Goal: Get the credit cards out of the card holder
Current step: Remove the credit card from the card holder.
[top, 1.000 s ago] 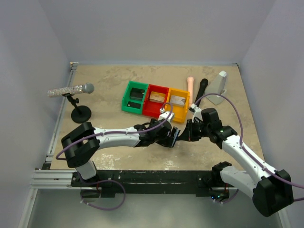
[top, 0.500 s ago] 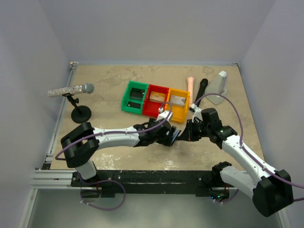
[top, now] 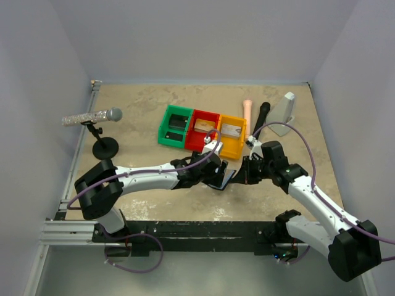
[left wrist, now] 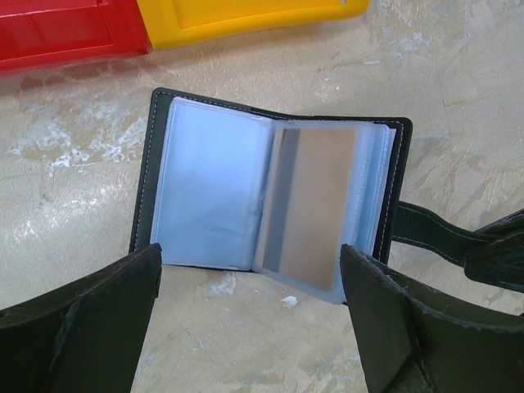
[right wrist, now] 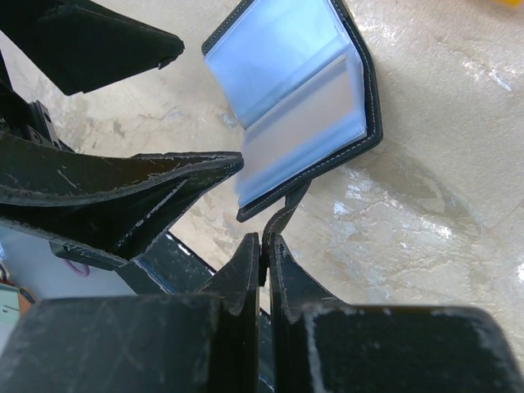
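Note:
The black card holder [left wrist: 164,164] is held open above the table with its pale blue inner faces up. A tan card [left wrist: 315,205] shows through a clear sleeve on its right half. My left gripper [left wrist: 254,319] is open and empty, just near of the holder's front edge, one finger on each side. My right gripper [right wrist: 266,246] is shut on the holder's black side tab [right wrist: 284,214]. In the top view the holder [top: 226,178] lies between the left gripper [top: 216,172] and the right gripper [top: 245,175]. The holder also shows in the right wrist view [right wrist: 286,90].
Joined green [top: 165,132], red [top: 195,143] and yellow [top: 232,148] bins stand just beyond the holder, each with a card-like item inside. A microphone on a stand [top: 92,117] is at the left. A pink stick [top: 247,110], a black stick [top: 263,113] and a grey wedge [top: 284,114] lie at the back right.
My left gripper has shifted slightly up. The right gripper has kept its hold on the tab and has not moved.

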Tool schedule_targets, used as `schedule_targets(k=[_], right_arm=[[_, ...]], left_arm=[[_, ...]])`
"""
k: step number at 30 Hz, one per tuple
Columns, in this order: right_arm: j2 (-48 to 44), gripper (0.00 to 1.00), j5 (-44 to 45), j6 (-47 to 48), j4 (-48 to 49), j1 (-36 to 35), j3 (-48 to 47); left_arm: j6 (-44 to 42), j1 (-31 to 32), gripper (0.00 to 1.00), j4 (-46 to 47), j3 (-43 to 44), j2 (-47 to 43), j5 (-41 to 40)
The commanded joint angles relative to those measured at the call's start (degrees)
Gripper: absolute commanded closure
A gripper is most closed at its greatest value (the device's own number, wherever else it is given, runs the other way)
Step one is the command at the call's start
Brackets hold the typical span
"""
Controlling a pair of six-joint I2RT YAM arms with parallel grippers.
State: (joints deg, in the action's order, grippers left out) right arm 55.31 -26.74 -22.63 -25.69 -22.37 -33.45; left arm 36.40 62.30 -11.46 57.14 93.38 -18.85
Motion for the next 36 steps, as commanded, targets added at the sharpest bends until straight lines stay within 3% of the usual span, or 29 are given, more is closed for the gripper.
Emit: schedule_targets(k=[1,12,24,36], right_arm=[[-1.3,1.00,-1.0,0.7,1.6,0.2,0.1],[-1.4,1.00,-1.3,0.6,1.8,0.2,0.1],[-2.0,1.00,2.7,-2.9,1.7,1.4,1.5],[-2.6,1.00,3.2,-2.9,1.3,2.2,1.8]], left_arm=[[0.2,-0.3,0.05,0.0,2.6,-0.9,-1.1],[-1.9,-0.7,0.06,-0.6,3.8,0.8,0.1],[-5.4,0.3,0.05,3.6,2.4,3.8,10.7],[-5.9,0.4,0.07,4.8,-2.1,1.9,8.7]])
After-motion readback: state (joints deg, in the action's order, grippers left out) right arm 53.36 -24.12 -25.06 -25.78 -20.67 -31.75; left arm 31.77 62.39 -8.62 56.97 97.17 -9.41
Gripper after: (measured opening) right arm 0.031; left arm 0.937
